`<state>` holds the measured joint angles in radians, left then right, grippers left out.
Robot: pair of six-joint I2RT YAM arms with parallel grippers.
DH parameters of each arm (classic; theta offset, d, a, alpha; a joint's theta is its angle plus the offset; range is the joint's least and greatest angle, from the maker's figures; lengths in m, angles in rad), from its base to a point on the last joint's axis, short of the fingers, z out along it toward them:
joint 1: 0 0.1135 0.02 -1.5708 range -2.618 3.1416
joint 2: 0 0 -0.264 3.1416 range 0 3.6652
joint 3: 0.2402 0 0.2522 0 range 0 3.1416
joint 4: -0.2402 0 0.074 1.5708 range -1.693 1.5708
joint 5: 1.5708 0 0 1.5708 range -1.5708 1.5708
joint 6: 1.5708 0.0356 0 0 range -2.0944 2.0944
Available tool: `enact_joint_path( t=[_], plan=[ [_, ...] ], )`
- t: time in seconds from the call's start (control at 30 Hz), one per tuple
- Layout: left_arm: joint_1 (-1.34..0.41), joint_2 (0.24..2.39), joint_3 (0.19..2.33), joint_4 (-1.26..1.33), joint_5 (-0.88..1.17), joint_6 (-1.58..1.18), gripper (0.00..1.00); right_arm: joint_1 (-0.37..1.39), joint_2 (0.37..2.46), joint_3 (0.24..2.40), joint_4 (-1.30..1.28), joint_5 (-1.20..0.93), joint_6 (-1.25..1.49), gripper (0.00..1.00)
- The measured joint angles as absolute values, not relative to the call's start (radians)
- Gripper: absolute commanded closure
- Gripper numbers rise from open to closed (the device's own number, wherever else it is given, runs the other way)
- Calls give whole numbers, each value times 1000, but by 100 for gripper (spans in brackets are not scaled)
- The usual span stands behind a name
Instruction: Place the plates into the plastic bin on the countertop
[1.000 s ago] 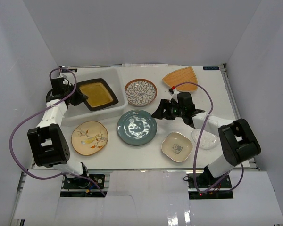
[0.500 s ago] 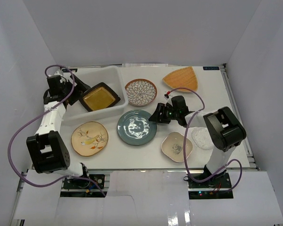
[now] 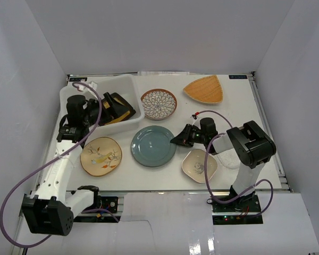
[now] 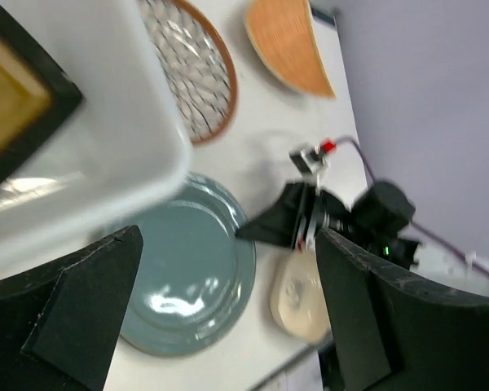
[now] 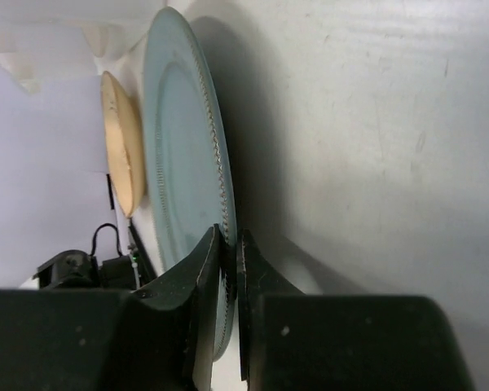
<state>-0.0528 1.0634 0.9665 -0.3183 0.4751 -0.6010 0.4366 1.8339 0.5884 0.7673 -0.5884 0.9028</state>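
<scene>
Left gripper [image 4: 228,236]: over the bin, fingers spread wide, holding nothing.
Large white translucent plastic bin [image 4: 106,106]: far-left corner of the white countertop [image 3: 239,106].
Black-and-amber square plate [image 3: 122,106]: already inside the bin, partly hidden by the left gripper. Cannot tell if it lies flat.
Cream painted round plate [image 3: 100,155]: on the counter, just near of the bin.
Teal round plate [image 3: 153,146]: centre of the counter, close to the bin, apparently not yet lifted.
Brown-rimmed petal-patterned round plate [image 3: 158,103]: just right of the bin, on the far side of the teal plate.
Right gripper [image 5: 228,244]: low at the teal plate's right edge, jaws pinched on the rim.
Small cream square plate [image 3: 199,164]: near side, just beside the right gripper.
Orange fan-shaped plate [image 3: 203,89]: far right.
Clear glass plate [image 3: 231,159]: mostly behind the right arm.
Risk, grip: the hold is only a thin bite on one edge, so the plate may swing or slip out on lifting.
Risk, path: a sagging plate could clip the petal plate or the bin's rim.
Risk, drop-off: the left arm occupies the bin, so the arms may collide. The teal plate could also land hard on the square plate.
</scene>
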Motion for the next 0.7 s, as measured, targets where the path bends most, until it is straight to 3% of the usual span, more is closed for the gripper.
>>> enact_joint_path(
  t=[0.37,0.7],
  plan=[
    [-167,876,702,-457,653,-588,2,333,1433,419,751,-647,946,92],
    [-270,991,630,-374,662,-635,2,320,1236,384,739,-715,1009,92]
  ],
)
